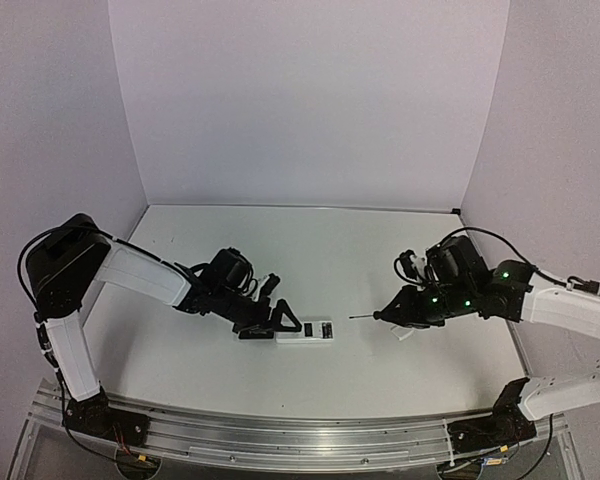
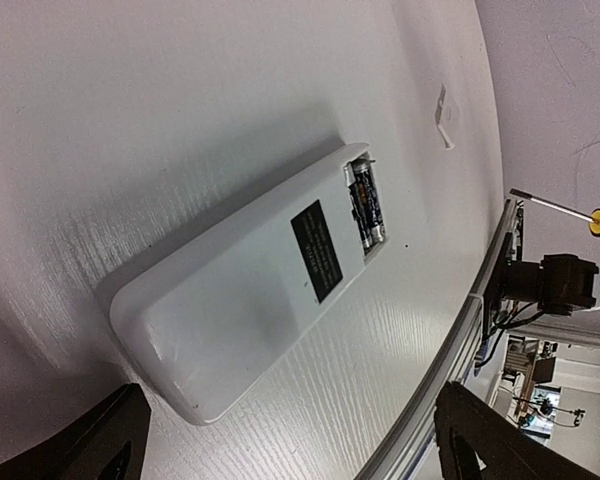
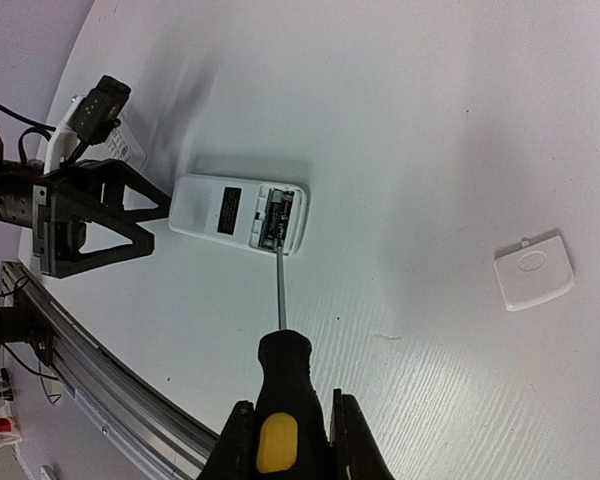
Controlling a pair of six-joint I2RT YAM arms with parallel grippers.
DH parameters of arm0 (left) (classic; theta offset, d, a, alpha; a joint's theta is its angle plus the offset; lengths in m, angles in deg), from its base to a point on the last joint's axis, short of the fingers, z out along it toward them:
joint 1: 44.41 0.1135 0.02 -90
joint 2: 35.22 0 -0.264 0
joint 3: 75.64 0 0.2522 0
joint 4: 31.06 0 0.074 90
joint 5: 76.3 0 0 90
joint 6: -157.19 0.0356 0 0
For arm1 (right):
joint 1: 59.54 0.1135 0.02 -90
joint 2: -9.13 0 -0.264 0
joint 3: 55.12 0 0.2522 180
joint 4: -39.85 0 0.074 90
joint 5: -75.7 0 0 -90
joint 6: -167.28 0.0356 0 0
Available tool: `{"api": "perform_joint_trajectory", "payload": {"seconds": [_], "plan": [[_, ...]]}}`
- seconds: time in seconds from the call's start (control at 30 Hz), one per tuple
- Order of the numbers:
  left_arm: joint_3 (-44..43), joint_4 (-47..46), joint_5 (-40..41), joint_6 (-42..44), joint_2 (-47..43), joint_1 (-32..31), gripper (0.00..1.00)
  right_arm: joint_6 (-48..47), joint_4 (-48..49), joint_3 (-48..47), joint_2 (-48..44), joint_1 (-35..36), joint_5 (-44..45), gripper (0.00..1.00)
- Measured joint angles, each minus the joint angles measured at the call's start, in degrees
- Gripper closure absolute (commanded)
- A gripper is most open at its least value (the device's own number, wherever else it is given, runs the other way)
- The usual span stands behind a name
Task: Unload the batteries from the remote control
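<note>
Screwdriver (image 3: 279, 372), black handle with a yellow butt cap, is pointing its thin metal shaft leftward across the white table (image 1: 310, 240) in the top view. Small white square cover piece (image 3: 532, 270), with a moulded oval on its face and a little tab on one edge, is lying flat on the table, well off to the shaft's right. Aluminium rail (image 1: 310, 432) is running along the near table edge; plain pale walls (image 1: 310, 100) are closing in the back and both sides.

Illegible dark label (image 2: 317, 250) on remote control (image 2: 220, 320).
</note>
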Motion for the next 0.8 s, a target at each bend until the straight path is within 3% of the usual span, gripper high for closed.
{"api": "perform_joint_trajectory", "payload": {"seconds": [0.13, 0.37, 0.8], "plan": [[0.0, 0.6, 2.4, -1.0, -0.5, -0.1, 0.02, -2.1, -0.6, -2.0, 2.2, 0.0, -1.6, 1.0], [-1.3, 9.3, 14.8, -1.5, -3.6, -0.2, 0.12, -7.1, -3.0, -9.8, 10.3, 0.0, -4.9, 1.0], [-7.5, 14.9, 19.7, -0.9, -0.3, -2.7, 0.28, -12.3, -9.8, -19.2, 20.2, 0.4, -5.1, 1.0]]}}
